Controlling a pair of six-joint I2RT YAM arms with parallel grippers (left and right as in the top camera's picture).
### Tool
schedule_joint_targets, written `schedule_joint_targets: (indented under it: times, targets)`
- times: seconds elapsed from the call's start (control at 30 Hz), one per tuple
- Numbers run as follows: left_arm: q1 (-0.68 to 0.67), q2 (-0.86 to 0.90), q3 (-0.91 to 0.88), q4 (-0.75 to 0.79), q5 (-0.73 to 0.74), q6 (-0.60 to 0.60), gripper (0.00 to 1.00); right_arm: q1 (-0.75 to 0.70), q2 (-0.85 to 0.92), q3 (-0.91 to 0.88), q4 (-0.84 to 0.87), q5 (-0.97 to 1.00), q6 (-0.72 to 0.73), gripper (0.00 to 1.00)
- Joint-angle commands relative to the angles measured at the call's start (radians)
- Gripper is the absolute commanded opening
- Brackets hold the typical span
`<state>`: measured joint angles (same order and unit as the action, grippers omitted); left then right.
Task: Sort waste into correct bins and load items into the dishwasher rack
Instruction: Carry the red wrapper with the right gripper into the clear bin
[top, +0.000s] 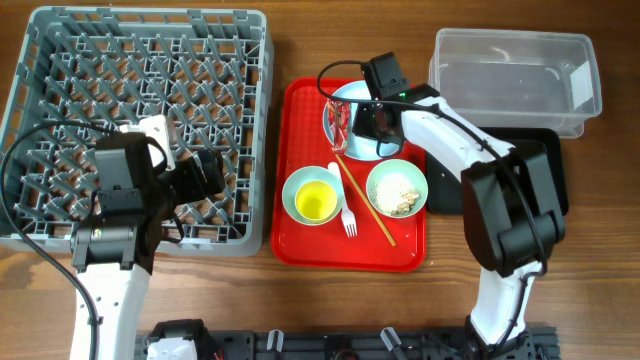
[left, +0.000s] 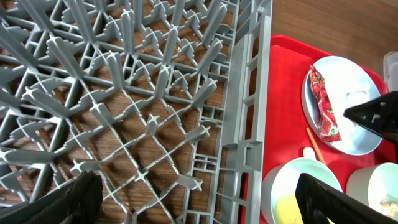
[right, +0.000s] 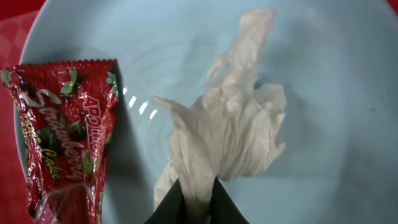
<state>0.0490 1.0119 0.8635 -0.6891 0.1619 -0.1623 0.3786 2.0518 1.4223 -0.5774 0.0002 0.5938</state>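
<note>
Waste sorting is the step in hand. The right gripper (right: 196, 205) is pinched on the lower end of the crumpled tissue (right: 230, 130), which lies on the plate (right: 336, 74) just beside the wrapper (right: 62, 137). The next move probably calls for lifting the tissue clear and carrying it to the clear tub (top: 515, 70) or black tray (top: 550, 140) by the surface's right edge. The left gripper (left: 196, 193) hangs spread over the rack (top: 140, 120).
</note>
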Motion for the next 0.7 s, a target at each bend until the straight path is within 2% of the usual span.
schedule_joint_targets:
  times: [0.0, 0.17, 0.2, 0.3, 0.33, 0.37, 0.4, 0.57, 0.67]
  targets:
    - [0.008, 0.002, 0.021, 0.003, -0.001, -0.003, 1.00, -0.064, -0.172, 0.070, -0.023, 0.141, -0.057, 0.12]
    - [0.008, 0.002, 0.021, 0.003, -0.001, -0.003, 1.00, -0.218, -0.320, 0.085, 0.012, 0.289, -0.074, 0.18]
    - [0.008, 0.002, 0.021, 0.003, -0.001, -0.003, 1.00, -0.245, -0.321, 0.085, 0.016, 0.289, -0.074, 0.22]
    - [0.008, 0.002, 0.021, 0.003, -0.002, -0.003, 1.00, -0.332, -0.297, 0.082, 0.016, 0.263, -0.077, 0.52]
    - [0.008, 0.002, 0.021, 0.004, -0.002, -0.003, 1.00, -0.352, -0.291, 0.082, 0.020, 0.234, -0.099, 0.69]
    - [0.008, 0.002, 0.021, 0.004, -0.001, -0.003, 1.00, -0.365, -0.290, 0.082, 0.027, 0.209, -0.121, 0.79]
    - [0.008, 0.002, 0.021, 0.003, -0.001, -0.003, 1.00, -0.373, -0.293, 0.082, 0.043, 0.173, -0.153, 0.82]
    - [0.008, 0.002, 0.021, 0.004, -0.002, -0.003, 1.00, -0.325, -0.343, 0.084, 0.060, -0.093, -0.184, 0.83]
    - [0.008, 0.002, 0.021, 0.004, -0.002, -0.002, 1.00, -0.222, -0.331, 0.072, 0.012, -0.146, -0.183, 0.83]
